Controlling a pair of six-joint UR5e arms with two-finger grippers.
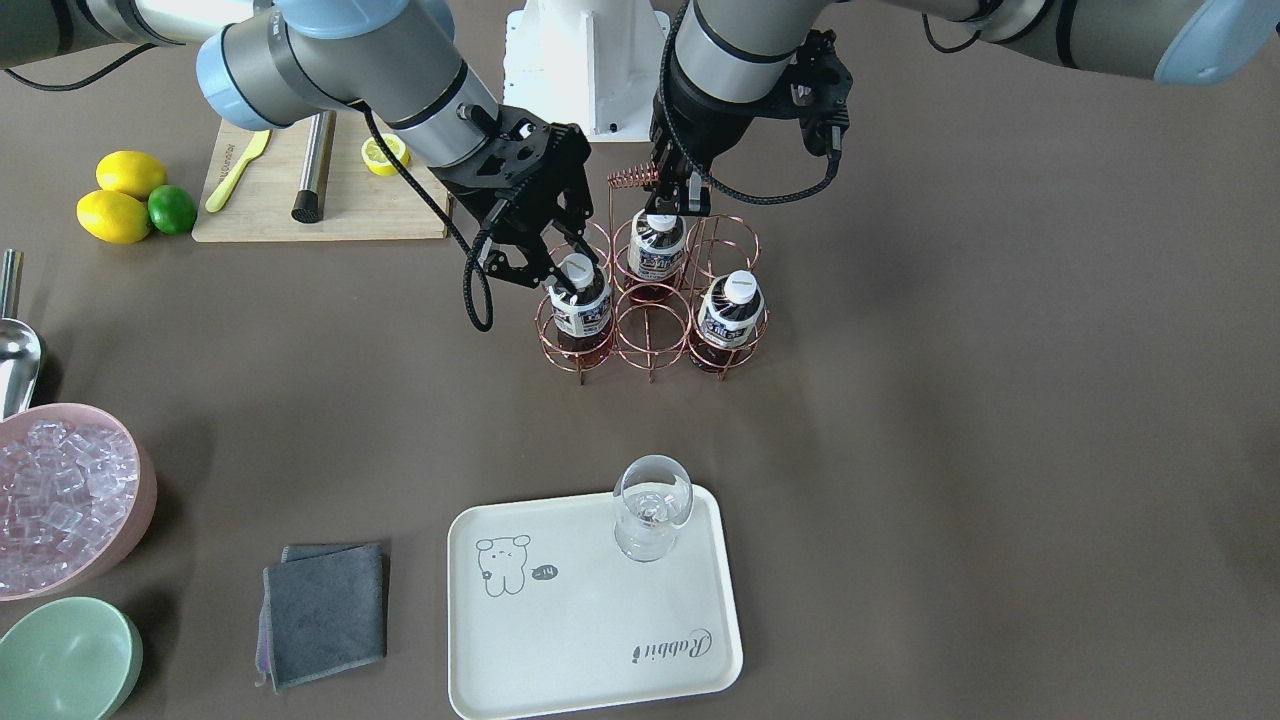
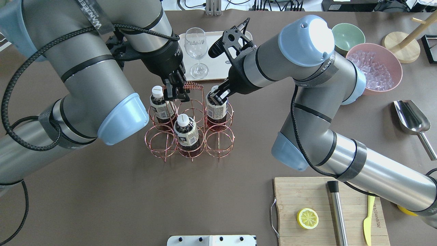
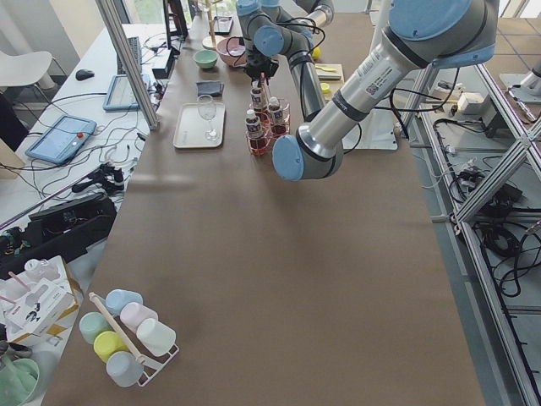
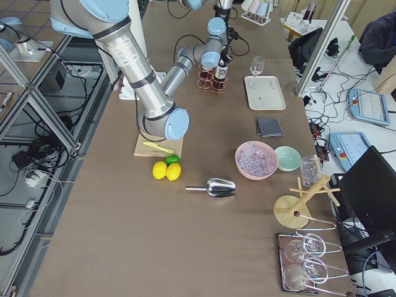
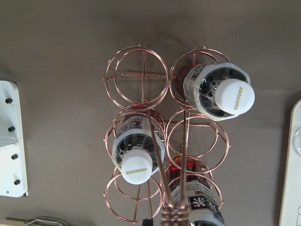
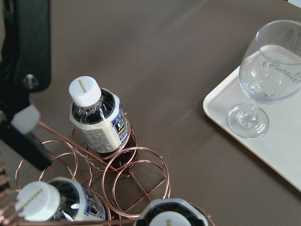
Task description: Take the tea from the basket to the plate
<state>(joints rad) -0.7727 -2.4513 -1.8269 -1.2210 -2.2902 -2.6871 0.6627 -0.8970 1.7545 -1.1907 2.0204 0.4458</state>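
The copper wire basket (image 1: 650, 330) holds three tea bottles. My left gripper (image 1: 672, 200) is shut on the basket's coiled handle (image 1: 630, 180) above the back bottle (image 1: 655, 250). My right gripper (image 1: 572, 275) is closed around the neck of the front corner bottle (image 1: 582, 310), which still stands in its ring cell. The third bottle (image 1: 730, 310) stands untouched in the opposite corner. In the overhead view the right gripper (image 2: 217, 97) partly covers its own bottle's top (image 2: 215, 111). The cream plate (image 1: 590, 620) lies towards the operators' side, apart from the basket.
A stemmed glass (image 1: 650, 505) stands on the plate's corner. A folded grey cloth (image 1: 325, 612), a pink bowl of ice (image 1: 60, 495) and a mint bowl (image 1: 65, 660) sit beside it. A cutting board (image 1: 330, 190) and lemons (image 1: 115, 215) lie behind the right arm.
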